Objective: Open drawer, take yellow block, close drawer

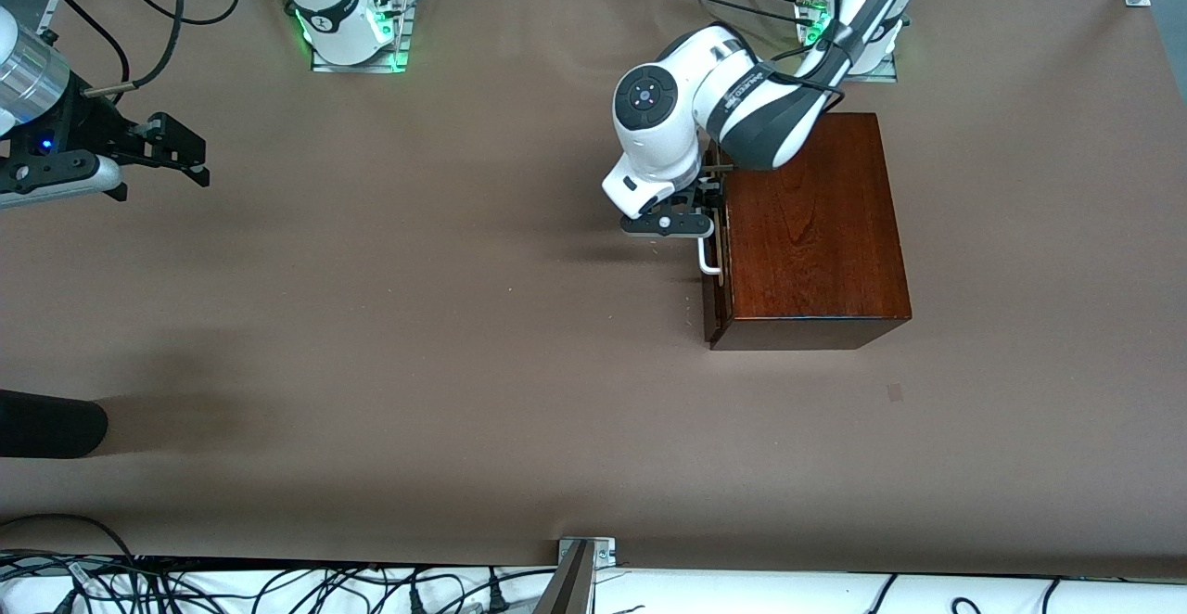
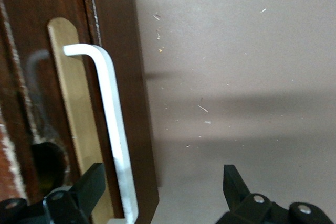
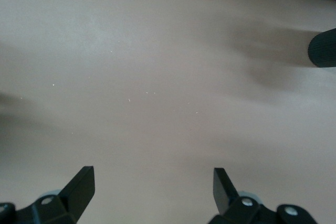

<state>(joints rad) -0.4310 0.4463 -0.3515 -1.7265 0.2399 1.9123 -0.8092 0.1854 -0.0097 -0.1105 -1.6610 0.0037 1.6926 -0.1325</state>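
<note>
I see a glossy reddish-brown box [image 1: 807, 234] with visible wood grain, standing on a plain dull-brown table [image 1: 417, 317]. My left wrist view shows the drawer [image 2: 118, 77] front as dark brown, its handle [image 2: 113, 124] white against a pale tan inset. Both arms are white with grey and black parts; the left gripper [image 1: 709, 215] and right gripper [image 1: 190, 155] are black. Green lights glow at both bases.
</note>
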